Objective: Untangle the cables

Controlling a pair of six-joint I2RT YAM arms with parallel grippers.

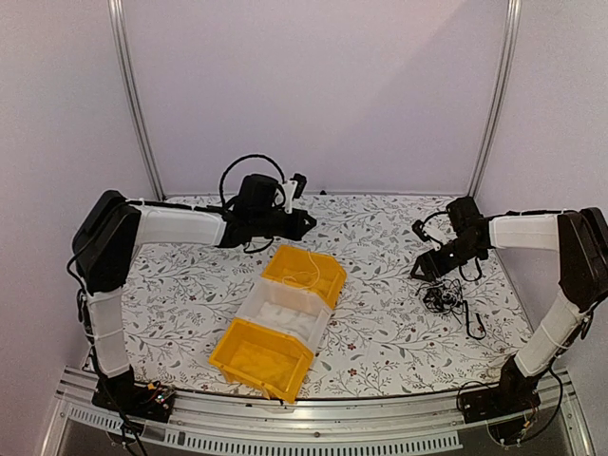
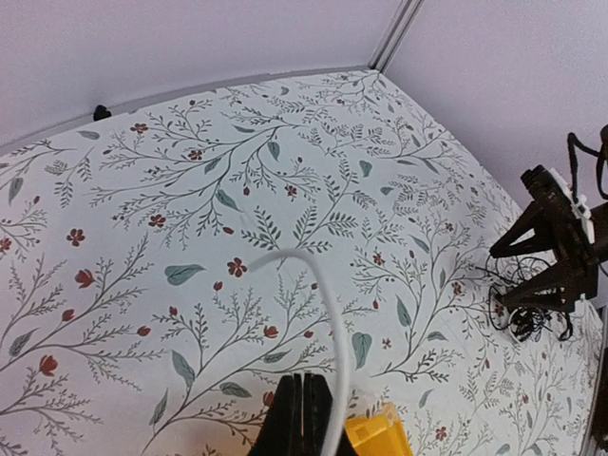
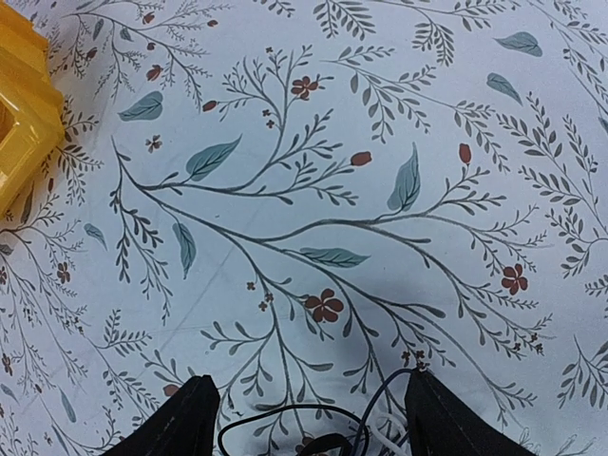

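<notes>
The cables (image 1: 445,297) lie as a small black tangle on the flowered table (image 1: 380,313), at the right. My right gripper (image 1: 419,253) hovers just beyond the tangle, open, with nothing between its fingers. In the right wrist view black loops and a bit of white wire (image 3: 323,435) show between its wide-apart fingertips (image 3: 201,399). My left gripper (image 2: 302,378) is raised over the back middle of the table, shut on a white cable (image 2: 328,285) that arcs up past its right finger. A thin pale strand (image 1: 309,274) hangs into the far yellow bin (image 1: 328,266).
Three bins stand in a diagonal row mid-table: the far yellow one, a clear one (image 1: 264,302) with white contents, and a near yellow one (image 1: 228,351). The left wrist view shows a yellow bin corner (image 2: 380,432) and the right gripper (image 2: 560,237) over the black tangle (image 2: 522,313).
</notes>
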